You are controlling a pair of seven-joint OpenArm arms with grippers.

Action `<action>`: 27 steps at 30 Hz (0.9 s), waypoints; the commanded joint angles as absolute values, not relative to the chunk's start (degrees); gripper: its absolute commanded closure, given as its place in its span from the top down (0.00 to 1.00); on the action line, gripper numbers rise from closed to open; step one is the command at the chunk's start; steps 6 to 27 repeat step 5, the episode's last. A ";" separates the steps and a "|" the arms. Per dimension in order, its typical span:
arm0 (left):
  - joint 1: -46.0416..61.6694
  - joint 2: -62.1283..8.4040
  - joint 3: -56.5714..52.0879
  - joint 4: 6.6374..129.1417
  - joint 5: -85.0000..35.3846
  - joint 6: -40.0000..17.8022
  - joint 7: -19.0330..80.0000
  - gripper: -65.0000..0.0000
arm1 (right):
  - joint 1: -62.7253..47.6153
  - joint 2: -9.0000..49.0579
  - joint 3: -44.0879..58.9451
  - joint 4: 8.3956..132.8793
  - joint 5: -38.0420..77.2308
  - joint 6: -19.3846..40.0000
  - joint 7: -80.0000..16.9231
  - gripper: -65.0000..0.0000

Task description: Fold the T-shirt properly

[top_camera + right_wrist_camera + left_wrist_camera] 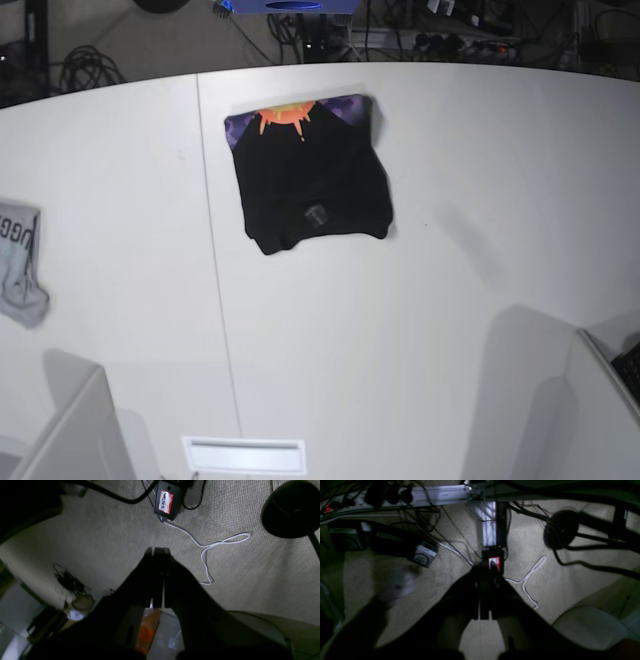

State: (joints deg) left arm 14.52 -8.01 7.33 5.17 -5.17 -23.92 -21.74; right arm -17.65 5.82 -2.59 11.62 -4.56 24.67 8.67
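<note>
On the white desk (420,330), toward its far edge, the black cotton T-shirt (315,190) lies as a compact folded rectangle, orange-and-purple print showing; folding appears complete. Left tool (485,590) and right tool (158,577) hang over carpet, pressed together, empty.

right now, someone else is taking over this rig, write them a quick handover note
Left hand: shut, holding nothing, hanging over the carpet off the table.
Right hand: shut, holding nothing, also over the carpet.
T-shirt: on the white table, far middle, folded into a compact block, orange and purple print showing along its far edge.
Done: the fold looks finished; near hem is a bit uneven.
Left: at most a tidy-up.
</note>
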 commanded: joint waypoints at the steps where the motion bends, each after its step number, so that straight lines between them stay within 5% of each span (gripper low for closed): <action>1: 15.25 -8.31 7.34 6.11 -5.05 -24.22 -22.20 0.00 | -17.98 6.20 -2.33 11.74 -4.53 25.19 9.01 0.00; 27: 15.60 -8.84 7.43 8.04 -4.88 -24.22 -22.20 0.00 | -17.98 5.76 -2.77 12.00 -4.53 25.19 9.01 0.00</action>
